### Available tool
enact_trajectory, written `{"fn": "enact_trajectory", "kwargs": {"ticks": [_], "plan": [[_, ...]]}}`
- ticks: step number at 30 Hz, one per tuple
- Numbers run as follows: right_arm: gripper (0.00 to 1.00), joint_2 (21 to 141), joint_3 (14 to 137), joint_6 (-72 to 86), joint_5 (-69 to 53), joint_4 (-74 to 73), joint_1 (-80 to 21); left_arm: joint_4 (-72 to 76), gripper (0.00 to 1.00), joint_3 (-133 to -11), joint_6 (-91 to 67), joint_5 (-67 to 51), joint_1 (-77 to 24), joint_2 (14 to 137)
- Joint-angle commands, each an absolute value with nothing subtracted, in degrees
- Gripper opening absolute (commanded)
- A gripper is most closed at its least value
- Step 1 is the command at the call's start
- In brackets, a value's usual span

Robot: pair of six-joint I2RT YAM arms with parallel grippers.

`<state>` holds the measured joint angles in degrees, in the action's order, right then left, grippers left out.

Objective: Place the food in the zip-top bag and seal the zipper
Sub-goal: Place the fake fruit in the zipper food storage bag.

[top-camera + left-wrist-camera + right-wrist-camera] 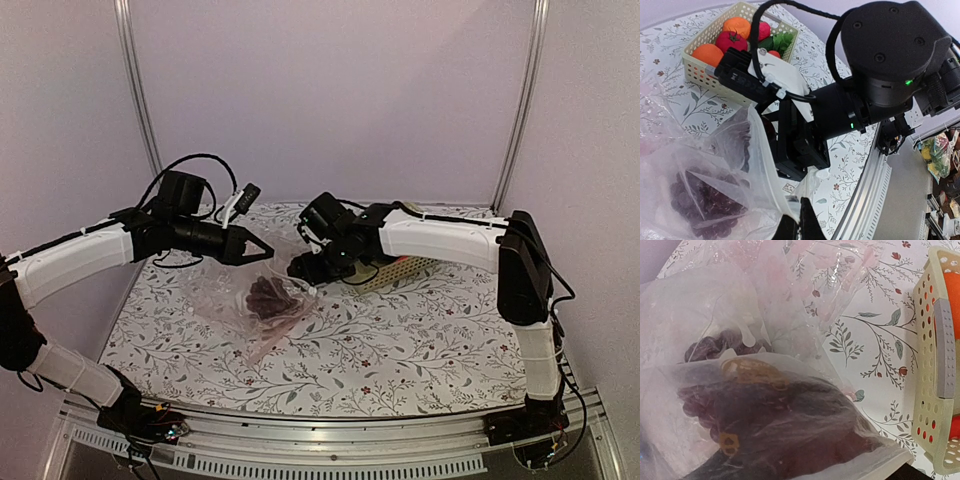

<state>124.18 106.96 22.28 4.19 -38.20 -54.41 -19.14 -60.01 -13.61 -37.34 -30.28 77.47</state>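
— Which step is going on?
— Filling. The grapes [270, 298] are lying inside the zip-top bag [215, 290], left of middle on the worktop [400, 340]. The left pincer [800, 227] is clamping the bag's rim, jaws together, lifting the mouth. The right pincer [305, 268] is hovering at that mouth, jaws apart, a dark red fruit still between them.
— And next?
— The red fruit [730, 40] is sitting in the basket [695, 70], far right. I'm judging the right pincer should be fetching it before any sealing.

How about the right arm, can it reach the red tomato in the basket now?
Probably yes. The right end effector is open at the zip-top bag, and the red tomato lies uncovered on top in the basket right beside it.
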Motion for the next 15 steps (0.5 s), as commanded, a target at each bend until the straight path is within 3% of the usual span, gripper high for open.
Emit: {"fn": "enact_trajectory", "kwargs": {"ticks": [1,6,15], "plan": [[0.82,123.92,106.26,21.07,2.22,-37.41,-53.95,-18.17,0.00,-59.68,-12.94,-38.69,-31.03,76.55],[0.92,121.91,105.11,19.65,-0.39,-35.31,-53.96,-18.21,0.00,-59.68,-12.95,-38.67,-31.03,76.64],[0.93,119.11,101.30,18.50,-3.82,-30.26,-54.03,-18.28,0.00,-59.68,-12.94,-38.50,-31.07,76.65]]}}
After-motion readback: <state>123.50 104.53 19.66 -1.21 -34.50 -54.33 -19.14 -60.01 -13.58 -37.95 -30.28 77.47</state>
